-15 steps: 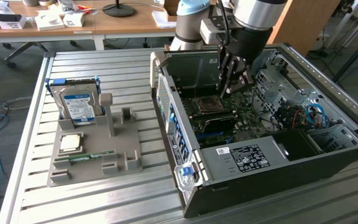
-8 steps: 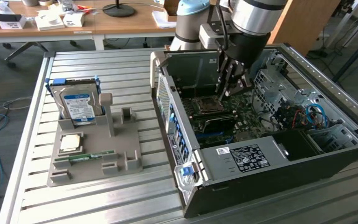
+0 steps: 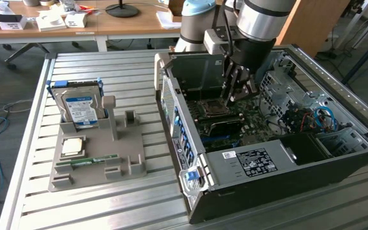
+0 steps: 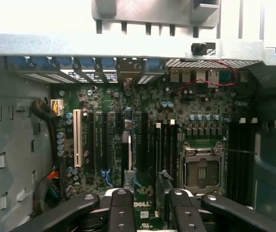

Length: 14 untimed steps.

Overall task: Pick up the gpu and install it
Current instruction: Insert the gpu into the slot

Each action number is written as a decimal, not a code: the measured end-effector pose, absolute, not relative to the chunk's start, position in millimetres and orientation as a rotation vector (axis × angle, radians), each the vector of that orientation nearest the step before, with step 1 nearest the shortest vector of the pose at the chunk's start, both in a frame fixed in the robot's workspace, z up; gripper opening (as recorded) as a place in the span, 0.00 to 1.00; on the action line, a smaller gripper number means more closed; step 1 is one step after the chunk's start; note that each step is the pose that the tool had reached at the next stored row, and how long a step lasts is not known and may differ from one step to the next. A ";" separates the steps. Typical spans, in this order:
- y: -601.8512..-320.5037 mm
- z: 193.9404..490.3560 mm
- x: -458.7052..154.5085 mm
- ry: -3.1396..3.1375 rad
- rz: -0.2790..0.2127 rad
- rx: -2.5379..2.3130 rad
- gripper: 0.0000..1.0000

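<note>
My gripper (image 3: 239, 96) hangs inside the open computer case (image 3: 299, 167), above the motherboard (image 3: 222, 127). In the wrist view the fingers (image 4: 122, 203) stand partly apart, with the gpu (image 4: 126, 154) at their tips. It is a thin card seen edge-on, lined up with the long expansion slots (image 4: 101, 140) and already down in its slot on the motherboard (image 4: 200, 111). The empty processor socket (image 4: 201, 169) lies just to one side of it. My gripper (image 4: 151, 192) is not shut on the card. How much of the card the fingers cover is hidden.
A grey parts tray (image 3: 130, 163) sits on the slatted metal table at the exterior view's left. It carries a silver hard drive (image 3: 80, 108) with a blue label, a processor chip (image 3: 73, 146) and a green memory stick (image 3: 86, 160). Blue and red cables (image 3: 318, 117) lie inside the case.
</note>
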<state>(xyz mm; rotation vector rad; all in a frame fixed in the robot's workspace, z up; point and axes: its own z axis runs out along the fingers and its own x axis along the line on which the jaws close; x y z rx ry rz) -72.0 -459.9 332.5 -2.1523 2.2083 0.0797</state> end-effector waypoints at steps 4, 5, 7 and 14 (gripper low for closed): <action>-459.9 332.1 -72.0 2.208 0.080 -2.152 0.33; -459.9 331.4 -72.0 2.208 0.080 -2.152 0.33; -459.9 329.5 -72.0 2.208 0.080 -2.152 0.33; -459.9 325.4 -72.0 2.208 0.080 -2.153 0.33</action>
